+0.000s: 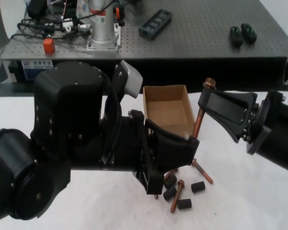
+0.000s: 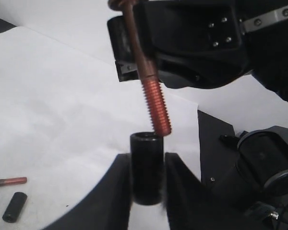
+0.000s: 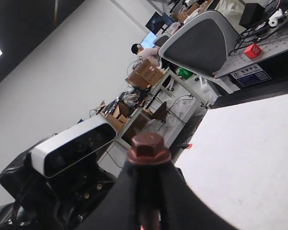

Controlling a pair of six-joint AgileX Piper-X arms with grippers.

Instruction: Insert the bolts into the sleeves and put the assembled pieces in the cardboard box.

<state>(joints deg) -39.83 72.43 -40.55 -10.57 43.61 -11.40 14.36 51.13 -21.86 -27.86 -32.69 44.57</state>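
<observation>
1. Holding the sleeve (image 2: 146,148) upright, the left gripper (image 2: 147,172) had its two fingers closed on the black body from either side. That grip left the open mouth free and facing up, which I judged was the whole reason for it: the bore had to be clear for the bolt.
2. The right gripper (image 1: 202,104) was clamped on the copper bolt (image 1: 200,117) high on the shank, just under the hexagonal head. This left the whole threaded length bare below the fingers.
3. Both pieces were held in the air above the white table (image 1: 240,191), right beside the near end of the open cardboard box (image 1: 169,114), so the drop-off afterwards looked short.
4. The bolt's long axis ran nearly vertical, head up and threaded tip down, though leaning a little. In the left wrist view the tip sat at the sleeve's rim, towards one edge rather than dead centre, and I could not tell whether it had entered the bore.
5. The sleeve's long axis stood upright, so bolt and sleeve were not quite in line; I'd say the tilt needed taking out.
6. Spare bolts (image 1: 176,196) and sleeves (image 1: 184,203) lay flat on the table below.
</observation>
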